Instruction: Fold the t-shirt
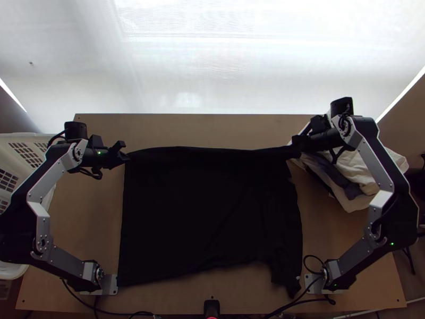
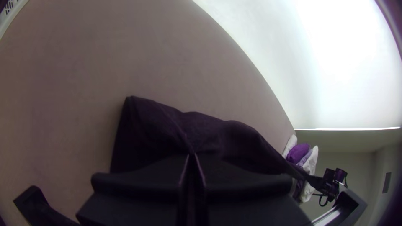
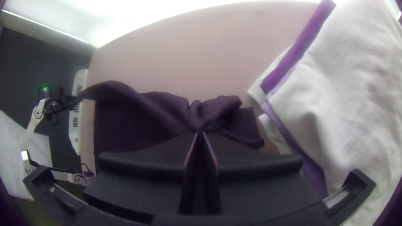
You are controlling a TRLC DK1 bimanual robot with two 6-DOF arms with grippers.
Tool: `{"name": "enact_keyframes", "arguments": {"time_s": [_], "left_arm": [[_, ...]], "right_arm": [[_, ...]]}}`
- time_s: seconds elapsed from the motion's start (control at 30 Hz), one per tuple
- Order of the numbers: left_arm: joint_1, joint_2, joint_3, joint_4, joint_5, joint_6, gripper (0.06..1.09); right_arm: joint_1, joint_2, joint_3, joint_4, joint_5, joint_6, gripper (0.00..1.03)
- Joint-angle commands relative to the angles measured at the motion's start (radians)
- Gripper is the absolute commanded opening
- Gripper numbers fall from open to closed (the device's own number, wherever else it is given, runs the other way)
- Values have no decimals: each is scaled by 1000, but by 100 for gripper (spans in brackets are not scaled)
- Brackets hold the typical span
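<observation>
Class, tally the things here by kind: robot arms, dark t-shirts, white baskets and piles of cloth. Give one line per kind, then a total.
Robot arms: 2
Dark t-shirt: 1
White basket: 1
Pile of cloth: 1
Total: 5

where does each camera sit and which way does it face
Top view: high over the near edge, steeply down on the spread black t-shirt; both arms show.
Left wrist view: on the left arm, past its two wide flat black fingers at the shirt's edge.
Right wrist view: likewise on the right, its fingers below.
Top and right share the white cloth pile.
</observation>
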Motion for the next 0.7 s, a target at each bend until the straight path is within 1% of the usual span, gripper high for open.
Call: {"name": "enact_keyframes", "arguments": {"time_s": [0.0, 0.13, 0.37, 0.53, 0.67], "left_arm": [[19, -32, -50, -24, 13, 68, 9], [32, -46, -74, -44, 30, 108, 9], [34, -48, -119, -94, 30, 177, 9], [46, -55, -143, -103, 30, 202, 9], [75, -52, -166, -105, 30, 240, 9]], "right_arm": [[0, -51, -43, -54, 38, -37, 3], [0, -68, -70, -62, 69, -50, 3], [12, -94, -132, -91, 84, -62, 3], [37, -108, -204, -89, 164, -70, 3], [43, -117, -250, -68, 207, -70, 3]]}}
